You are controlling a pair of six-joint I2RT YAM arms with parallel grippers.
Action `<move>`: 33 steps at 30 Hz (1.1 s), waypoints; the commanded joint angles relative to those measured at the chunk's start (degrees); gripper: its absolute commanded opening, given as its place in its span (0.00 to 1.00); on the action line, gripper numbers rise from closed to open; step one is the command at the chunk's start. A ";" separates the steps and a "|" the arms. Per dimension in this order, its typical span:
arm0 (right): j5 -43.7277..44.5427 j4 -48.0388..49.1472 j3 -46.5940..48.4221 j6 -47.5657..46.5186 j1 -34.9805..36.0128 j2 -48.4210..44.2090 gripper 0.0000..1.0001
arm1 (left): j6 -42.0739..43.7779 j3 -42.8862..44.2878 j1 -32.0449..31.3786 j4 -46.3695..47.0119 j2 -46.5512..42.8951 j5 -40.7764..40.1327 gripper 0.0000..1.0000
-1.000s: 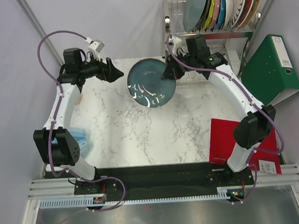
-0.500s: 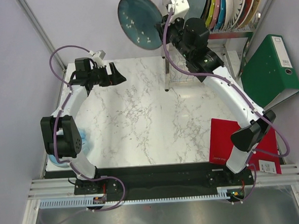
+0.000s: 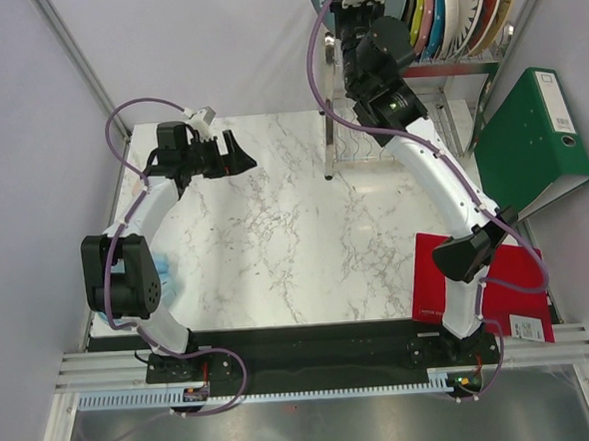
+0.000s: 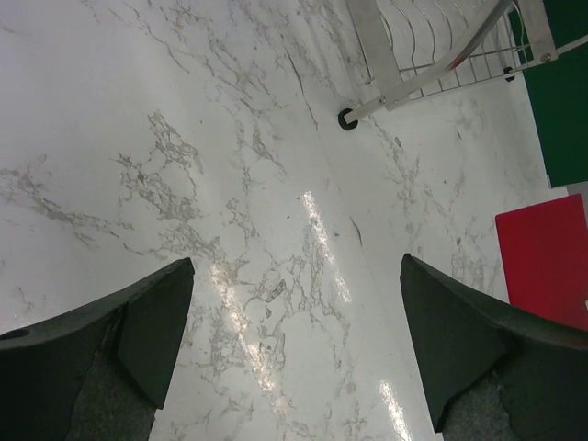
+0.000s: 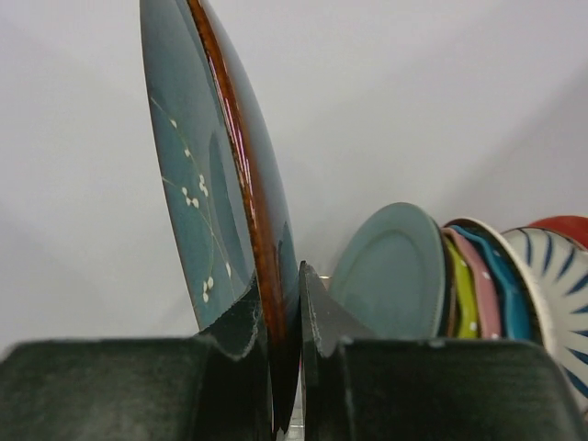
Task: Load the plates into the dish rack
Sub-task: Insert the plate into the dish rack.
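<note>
— Plate rising: within the last second you are lifting the teal plate (image 5: 207, 184) to the dish rack (image 3: 326, 129) top tier, the right gripper (image 5: 285, 294) pinching its rim.

— Slotting next?

— Probably. It is standing on edge, glossy, white-flecked, brown-rimmed, just left of the racked plates (image 5: 395, 276). The left gripper (image 4: 294, 276) is hanging wide open and empty, left of the rack.

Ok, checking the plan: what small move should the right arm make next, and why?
Probably ease the teal plate sideways and down beside the grey-blue plate. The right gripper pinches its rim, on edge, left of that plate and not yet in the rack.
</note>
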 commanded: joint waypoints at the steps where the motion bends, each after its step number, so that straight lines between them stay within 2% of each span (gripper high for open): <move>1: 6.06 8.34 5.59 -4.12 -0.36 -1.94 0.00 | 0.28 1.98 -2.12 -1.33 -3.65 -9.61 1.00; 4: 8.61 7.19 6.12 -4.64 -0.71 -1.50 0.00 | 0.46 2.60 -2.65 -1.78 -3.92 -11.73 1.00; 12: 11.86 6.22 8.49 -5.70 -2.37 1.66 0.00 | -0.68 4.00 -2.91 -2.04 -1.73 -8.74 1.00; 33: 15.21 0.07 4.62 2.48 -6.78 2.19 0.00 | -0.50 4.01 -3.26 -1.96 1.00 -8.48 1.00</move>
